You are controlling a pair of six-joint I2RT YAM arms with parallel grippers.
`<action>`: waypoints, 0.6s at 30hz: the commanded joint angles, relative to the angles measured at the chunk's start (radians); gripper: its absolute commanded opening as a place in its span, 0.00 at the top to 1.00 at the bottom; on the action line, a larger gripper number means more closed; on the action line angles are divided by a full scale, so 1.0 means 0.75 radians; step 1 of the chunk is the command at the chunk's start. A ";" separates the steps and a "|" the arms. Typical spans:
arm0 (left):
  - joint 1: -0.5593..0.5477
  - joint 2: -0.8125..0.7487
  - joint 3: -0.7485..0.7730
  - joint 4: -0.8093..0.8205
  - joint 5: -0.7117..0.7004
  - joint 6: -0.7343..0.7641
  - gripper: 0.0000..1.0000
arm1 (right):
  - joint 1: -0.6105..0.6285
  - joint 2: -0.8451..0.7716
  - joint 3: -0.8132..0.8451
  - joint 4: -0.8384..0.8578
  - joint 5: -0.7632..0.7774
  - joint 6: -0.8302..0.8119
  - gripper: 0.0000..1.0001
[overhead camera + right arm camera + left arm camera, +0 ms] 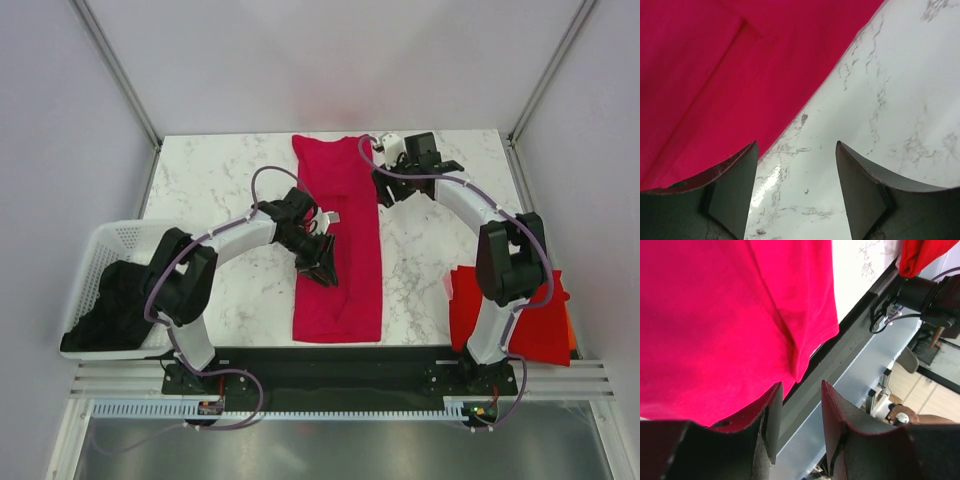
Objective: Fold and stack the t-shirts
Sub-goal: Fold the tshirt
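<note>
Top external view: a crimson-pink cloth t-shirt (338, 240) is seen folded lengthwise into a long narrow strip. It is laid flat down the middle of the white marble-patterned desk (220, 180), from the upper centre of the frame to just short of the near edge. A bright red cloth t-shirt (505, 310) is laid at the lower right of the frame, partly over the desk's corner, with an orange cloth edge (571, 325) showing along its right side. How these two are folded cannot be told. At the lower left, a white perforated plastic basket (110, 240) is set beside the desk, with dark crumpled cloth (105, 310) in it.

The left claw (801, 390) is placed over the middle of the crimson-pink strip, in its lower half. In the left wrist view its fingers are seen apart with nothing between them, so the claw is open. The shirt fills the upper left of that frame, and a hemmed corner lies close to the black rail (850, 335) along the desk's near edge.

The right claw (796, 150) is placed at the right edge of the strip, near its upper end. In the right wrist view the fingers are spread wide with only bare marble between them: open, nothing gripped. The shirt fills the upper left there, its edge running diagonally.
</note>
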 commanded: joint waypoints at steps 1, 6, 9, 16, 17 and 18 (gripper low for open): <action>-0.009 -0.027 -0.069 0.086 0.084 -0.087 0.56 | 0.003 0.005 0.003 0.023 -0.058 0.014 0.28; -0.063 0.012 -0.114 0.103 0.100 -0.069 0.57 | 0.005 0.122 0.074 0.023 -0.056 0.000 0.28; -0.099 0.023 -0.125 0.113 0.100 -0.057 0.57 | 0.011 0.195 0.142 0.023 -0.056 -0.010 0.28; -0.163 0.090 -0.110 0.123 0.100 -0.051 0.56 | 0.017 0.385 0.318 0.028 -0.048 -0.004 0.27; -0.167 0.098 -0.104 0.119 0.098 -0.049 0.56 | 0.015 0.402 0.354 0.032 -0.048 -0.002 0.27; -0.169 0.102 -0.096 0.115 0.094 -0.042 0.56 | 0.015 0.418 0.371 0.030 -0.046 -0.002 0.27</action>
